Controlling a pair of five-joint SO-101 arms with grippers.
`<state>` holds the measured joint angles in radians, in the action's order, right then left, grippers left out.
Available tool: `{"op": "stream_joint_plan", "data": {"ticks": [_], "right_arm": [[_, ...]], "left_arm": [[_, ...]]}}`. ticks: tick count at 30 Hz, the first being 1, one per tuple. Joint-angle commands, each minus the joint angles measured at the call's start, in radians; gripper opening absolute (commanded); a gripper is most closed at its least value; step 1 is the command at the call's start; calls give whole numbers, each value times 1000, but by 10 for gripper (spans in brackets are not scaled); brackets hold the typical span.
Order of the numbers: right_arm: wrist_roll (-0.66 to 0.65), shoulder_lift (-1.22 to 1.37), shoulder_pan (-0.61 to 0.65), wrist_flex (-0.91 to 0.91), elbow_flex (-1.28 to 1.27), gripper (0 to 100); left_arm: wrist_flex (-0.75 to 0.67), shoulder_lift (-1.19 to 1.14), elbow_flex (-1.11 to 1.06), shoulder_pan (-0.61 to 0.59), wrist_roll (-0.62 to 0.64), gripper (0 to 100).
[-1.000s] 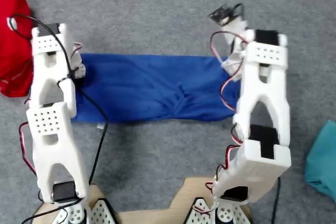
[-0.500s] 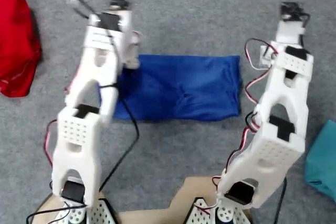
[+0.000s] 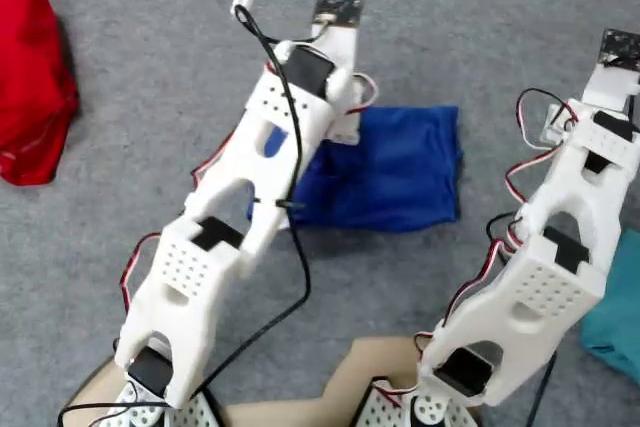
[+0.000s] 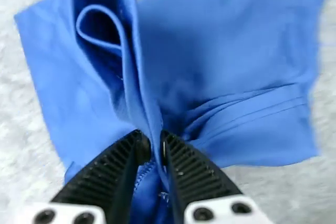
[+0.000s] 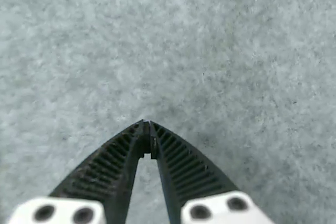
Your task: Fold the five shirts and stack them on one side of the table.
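A blue shirt [image 3: 400,167] lies folded in the middle of the grey table, and my left arm crosses over its left part. My left gripper [image 4: 155,148] is shut on a raised fold of the blue shirt [image 4: 226,66], lifting that edge above the rest of the cloth. In the high view the left gripper [image 3: 345,122] sits at the shirt's upper left corner. My right gripper [image 5: 147,129] is shut with nothing in it, over bare grey felt to the right of the shirt. The right arm [image 3: 590,177] stands at the table's right side.
A red shirt [image 3: 30,77] is bunched at the far left edge. A teal shirt [image 3: 615,307] lies at the right edge near the right arm's base. Open grey felt [image 3: 150,67] spreads behind the blue shirt and to its left.
My left gripper has carried the shirt's left end rightward over the rest, halving its visible length. The right arm has swung away to the right, off the shirt.
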<state>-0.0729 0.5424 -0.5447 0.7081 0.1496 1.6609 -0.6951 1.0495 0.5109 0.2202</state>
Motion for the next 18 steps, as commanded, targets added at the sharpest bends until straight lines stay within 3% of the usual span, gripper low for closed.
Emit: {"op": "stream_joint_plan", "data": {"ticks": [1,11,18], "right_arm": [[-11,5,-27,-14,73,9],[-9,12,-61,-18,88,9],[-9,12,-61,-18,90,9]], "left_arm": [[-83,59,54,46,15,19],[-189,-24,64,192,9,20],[-338,-50,63,222,14,20]]}}
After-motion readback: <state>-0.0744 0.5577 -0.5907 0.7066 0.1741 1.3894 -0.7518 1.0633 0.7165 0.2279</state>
